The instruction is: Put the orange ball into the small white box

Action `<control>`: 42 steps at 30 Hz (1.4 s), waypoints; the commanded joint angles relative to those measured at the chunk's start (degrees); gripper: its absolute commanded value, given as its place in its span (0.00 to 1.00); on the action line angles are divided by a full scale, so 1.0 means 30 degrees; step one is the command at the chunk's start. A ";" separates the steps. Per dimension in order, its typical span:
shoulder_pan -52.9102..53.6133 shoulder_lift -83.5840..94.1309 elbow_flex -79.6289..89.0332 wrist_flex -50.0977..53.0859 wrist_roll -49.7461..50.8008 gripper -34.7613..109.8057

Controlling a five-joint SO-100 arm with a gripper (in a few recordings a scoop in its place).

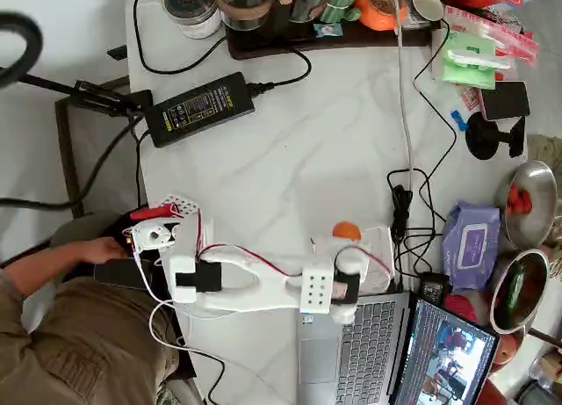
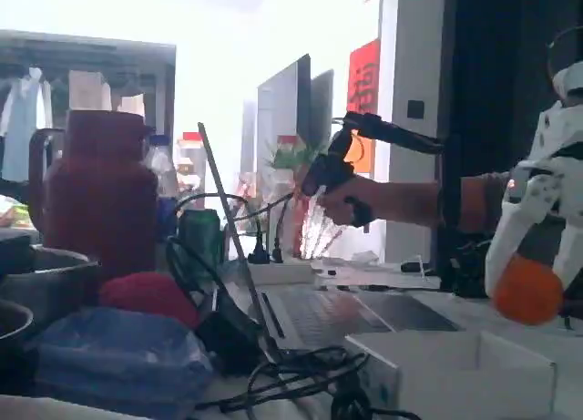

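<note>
Cables (image 2: 301, 374) and small white box (image 2: 455, 370) crowd the white table (image 1: 290, 159).

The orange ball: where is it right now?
In the fixed view the orange ball sits between the gripper's fingers at right, just above the small white box.

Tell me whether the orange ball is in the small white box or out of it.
Out. In the fixed view the orange ball hangs between the gripper jaws, above the small white box, clear of its walls.
</note>
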 commanded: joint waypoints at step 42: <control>0.2637 -0.1084 -0.2607 -0.2959 -0.0937 0.34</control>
